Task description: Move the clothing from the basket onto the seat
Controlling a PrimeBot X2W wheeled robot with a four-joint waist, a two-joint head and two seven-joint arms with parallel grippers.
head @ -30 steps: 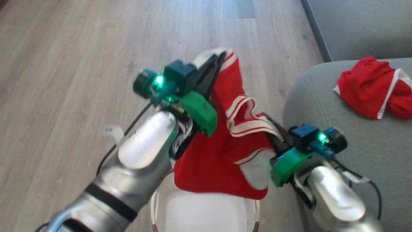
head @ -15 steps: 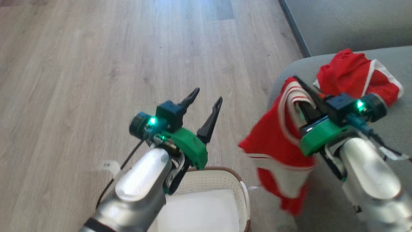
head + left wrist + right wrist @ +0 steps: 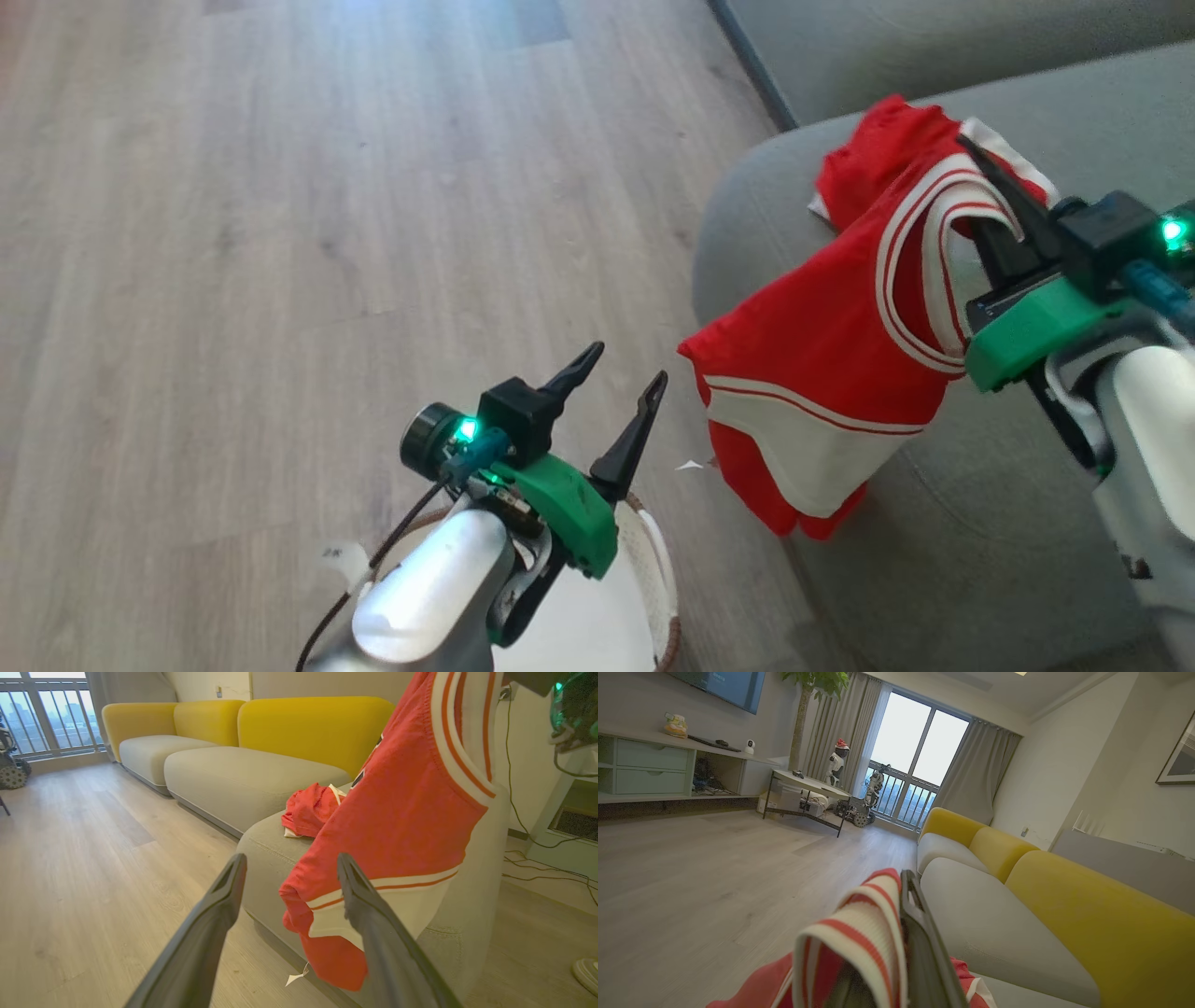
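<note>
The right pincer [image 3: 977, 161] clamps the clothing [image 3: 822, 345] by its striped trim at the seat's [image 3: 1027, 485] edge; the left pincer [image 3: 625, 366] gapes empty beside the seat.

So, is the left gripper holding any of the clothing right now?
No, in the head view the left gripper is open and empty by the basket, while the red jersey hangs from the right gripper.

Crumpled clothing [image 3: 306, 809] on grey seat [image 3: 266, 847]

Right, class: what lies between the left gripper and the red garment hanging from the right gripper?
Bare wooden floor, with a small white tag, shows in the head view between left gripper and garment.
</note>
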